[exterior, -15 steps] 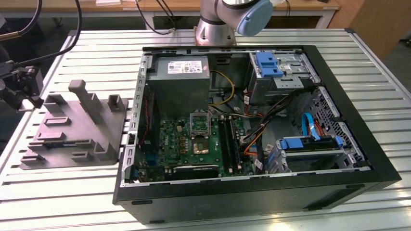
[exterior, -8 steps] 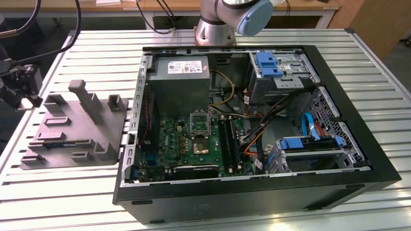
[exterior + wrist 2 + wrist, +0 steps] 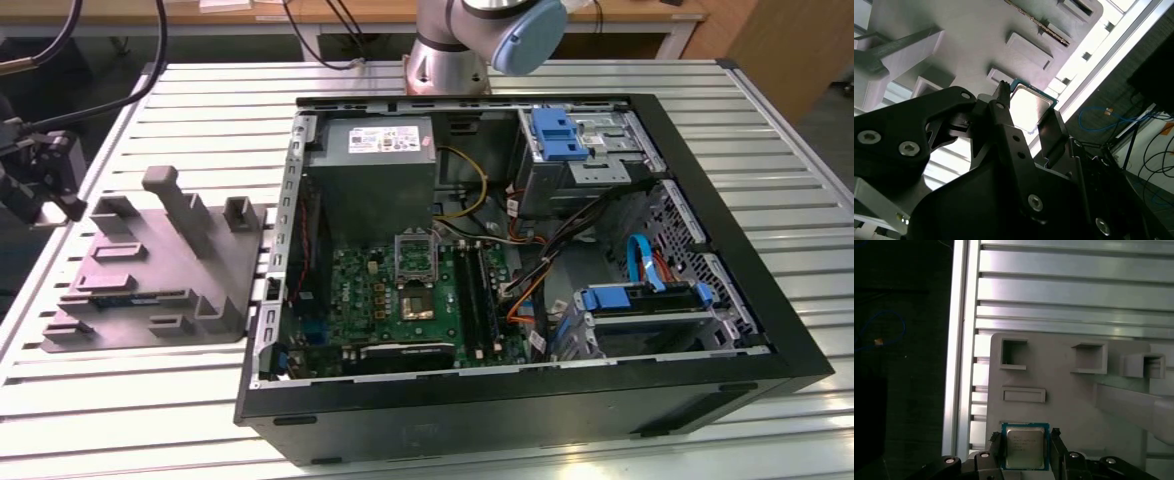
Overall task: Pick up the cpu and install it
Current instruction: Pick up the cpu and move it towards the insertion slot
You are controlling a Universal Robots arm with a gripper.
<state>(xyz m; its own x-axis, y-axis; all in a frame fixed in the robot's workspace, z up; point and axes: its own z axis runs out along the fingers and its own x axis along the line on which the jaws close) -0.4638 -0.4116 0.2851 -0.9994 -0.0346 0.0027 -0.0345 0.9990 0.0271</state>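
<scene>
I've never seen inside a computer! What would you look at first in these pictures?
First, the big black computer case lying open on the slatted table in the exterior view, with its green motherboard on show. Then the shiny little cpu right at the gripper, against the grey-purple fixture in the first wrist view.

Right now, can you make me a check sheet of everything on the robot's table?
Surface: slatted metal table.
Job's things: cpu at the edge of the grey fixture.
Also for the job: open computer case at the exterior view's right of the fixture.
Claw: right at the cpu.
Cables: coloured wires inside the case.
Surroundings: wooden desk behind the table.
</scene>
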